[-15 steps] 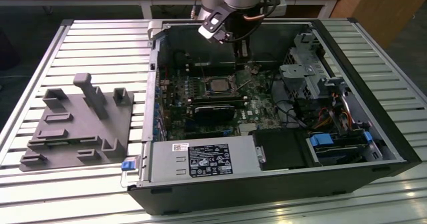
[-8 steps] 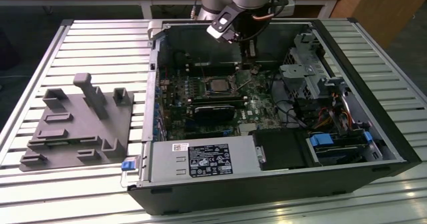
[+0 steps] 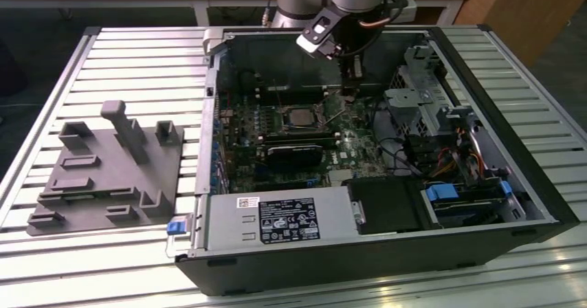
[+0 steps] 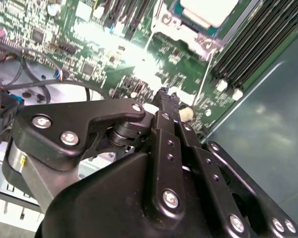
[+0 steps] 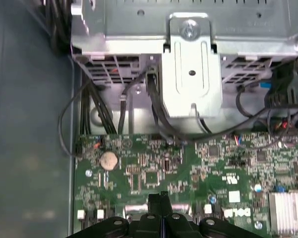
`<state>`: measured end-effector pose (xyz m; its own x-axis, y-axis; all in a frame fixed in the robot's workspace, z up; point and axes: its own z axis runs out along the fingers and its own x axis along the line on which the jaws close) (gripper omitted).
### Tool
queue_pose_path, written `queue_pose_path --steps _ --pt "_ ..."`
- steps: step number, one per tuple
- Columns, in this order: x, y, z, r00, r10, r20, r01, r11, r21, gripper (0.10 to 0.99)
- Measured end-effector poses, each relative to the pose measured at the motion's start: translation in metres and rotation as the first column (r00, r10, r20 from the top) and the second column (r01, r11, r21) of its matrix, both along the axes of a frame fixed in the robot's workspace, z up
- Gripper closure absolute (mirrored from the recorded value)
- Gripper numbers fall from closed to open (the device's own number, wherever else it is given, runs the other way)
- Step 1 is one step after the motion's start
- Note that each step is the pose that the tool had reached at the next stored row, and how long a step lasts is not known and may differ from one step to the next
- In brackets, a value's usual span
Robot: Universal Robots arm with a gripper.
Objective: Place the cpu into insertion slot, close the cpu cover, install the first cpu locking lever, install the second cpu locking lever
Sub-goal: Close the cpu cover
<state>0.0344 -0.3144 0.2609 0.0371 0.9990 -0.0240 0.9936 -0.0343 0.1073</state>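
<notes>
Both fingers [image 4: 161,130] of the gripper [image 4: 165,94] are pressed together at their tips with nothing seen between them. They reach down close to the green motherboard [image 5: 154,163] inside the uncovered computer case [image 3: 367,270]; whether they touch the board cannot be told. In the exterior view the gripper [image 3: 353,82] stands toward the back of the case. The cpu [image 3: 298,117] lies near it but apart, on the exterior view's left of the tips, its pale top seated in the dark-rimmed insertion slot [image 3: 282,115]. In the second wrist view a thin metal rod [image 4: 202,74] slants across the board between the fingertips and the cpu. In the first wrist view a coin battery [image 5: 108,159] and a metal drive cage [image 5: 191,64] lie beyond the tips.
</notes>
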Motion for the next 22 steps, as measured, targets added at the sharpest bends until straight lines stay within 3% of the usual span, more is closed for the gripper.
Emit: queue_pose_path --steps 4,11,16,22 --pt "0.0086 0.0 -0.0002 1.0 0.0 -0.001 0.0 1.0 0.0 0.98" --pt "0.0164 0.0 -0.0038 1.0 0.0 -0.0041 0.0 1.0 0.0 0.98" --pt "0.0187 0.0 -0.0112 0.9999 0.0 -0.0123 0.0 1.0 0.0 0.98" --pt "0.0198 0.0 -0.0204 0.9997 0.0 -0.0261 0.0 1.0 0.0 0.98"
